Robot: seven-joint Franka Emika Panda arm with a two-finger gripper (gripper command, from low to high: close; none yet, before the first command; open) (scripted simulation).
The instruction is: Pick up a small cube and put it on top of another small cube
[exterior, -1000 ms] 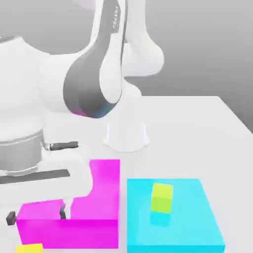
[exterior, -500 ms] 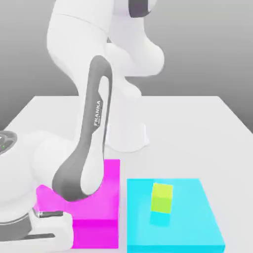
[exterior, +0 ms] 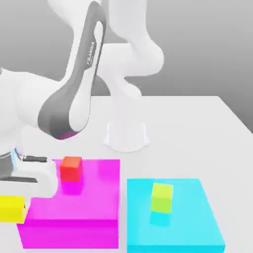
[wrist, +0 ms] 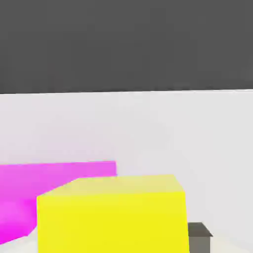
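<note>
My gripper sits low at the exterior view's left edge, beside the magenta block, and it is clamped on the yellow cube. From outside, that cube shows as a bright patch under my white hand, level with the magenta block's upper part and clear of the table.

The hand view gives the close side of this: the yellow cube is large right in front of the lens, one dark fingertip is pressed against its side, and a slice of the magenta block lies behind it, with pale table beyond.

The exterior view adds the rest of the scene. A red cube stands on the magenta block near its far left corner. A lime cube rests near the middle of the cyan block, which lies just beside the magenta one, on the exterior view's right. My arm arches over from its white base.
</note>
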